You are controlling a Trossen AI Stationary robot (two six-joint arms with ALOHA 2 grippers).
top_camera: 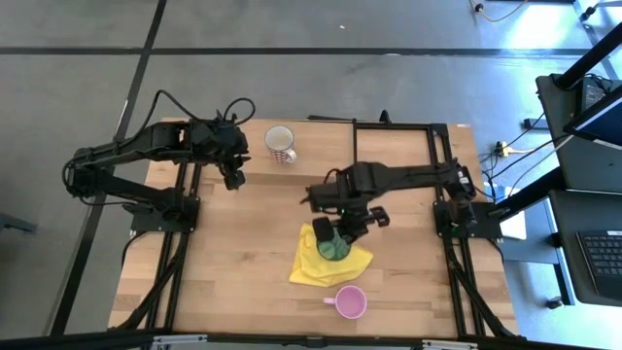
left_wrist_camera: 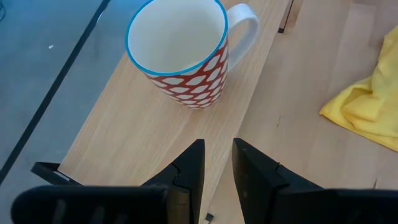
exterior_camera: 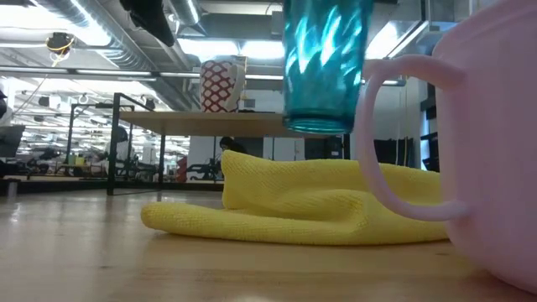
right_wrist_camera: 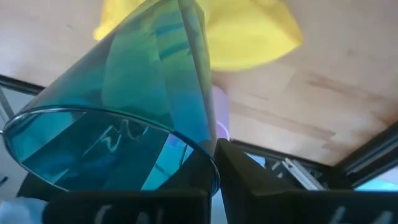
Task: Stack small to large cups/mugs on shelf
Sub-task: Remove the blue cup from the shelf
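My right gripper [top_camera: 328,233] is shut on the translucent teal tumbler [exterior_camera: 324,63], which hangs above the yellow cloth [exterior_camera: 294,205]. The white mug with a red pattern [top_camera: 281,144] stands upright on its base on the light-wood shelf [left_wrist_camera: 124,137] at the table's far side. It also shows in the low view [exterior_camera: 221,85]. My left gripper [left_wrist_camera: 217,171] hovers near the shelf's near edge, short of that mug, its fingers a narrow gap apart and empty. The small pink mug [top_camera: 350,301] stands near the table's front edge. My right gripper holds the tumbler by its rim [right_wrist_camera: 210,152], the wall pinched with one finger inside and one outside. The fingers come from above, pointing down. The tumbler hangs upright below them, its base [exterior_camera: 319,126] lifted clear of the cloth.
The yellow cloth [top_camera: 328,261] lies crumpled in the table's middle, under the tumbler. The pink mug [exterior_camera: 491,143] stands close to the low camera. The shelf's thin black legs [exterior_camera: 115,143] stand at the far side, with bare shelf board beside the patterned mug.
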